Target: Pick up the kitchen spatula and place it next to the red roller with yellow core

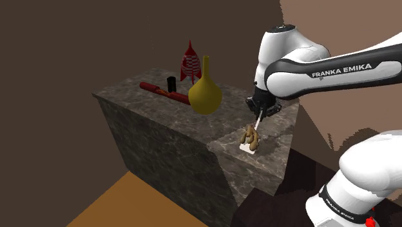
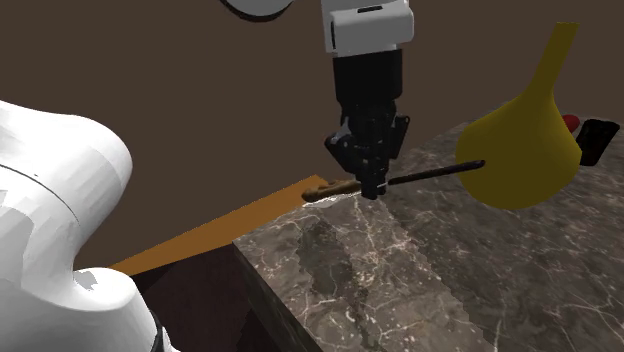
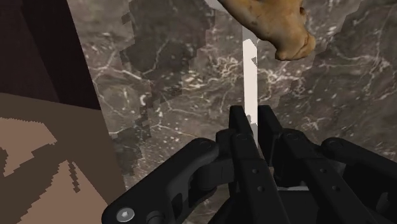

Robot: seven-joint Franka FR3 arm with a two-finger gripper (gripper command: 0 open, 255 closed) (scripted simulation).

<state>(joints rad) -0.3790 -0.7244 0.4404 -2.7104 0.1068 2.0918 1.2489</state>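
Observation:
My gripper (image 1: pixel 258 117) is shut on the thin handle of the kitchen spatula (image 1: pixel 248 148), which slants down to a pale blade low over the counter's near corner. In the wrist view the fingers (image 3: pixel 238 130) clasp the white spatula handle (image 3: pixel 250 76), and a brown lumpy piece (image 3: pixel 273 22) sits at its far end. The second exterior view shows my gripper (image 2: pixel 372 190) holding the spatula (image 2: pixel 430 176) as a thin dark rod above the stone. The red roller (image 1: pixel 160 90) lies at the counter's back, well away from the gripper on the shoulder view's left.
A yellow long-necked vase (image 1: pixel 205 94) stands between the gripper and the roller. Behind it are a small black cylinder (image 1: pixel 171 83) and a red-and-white bottle-like object (image 1: pixel 189 63). The dark marble counter (image 1: pixel 161 126) drops off to an orange floor (image 1: pixel 129 206).

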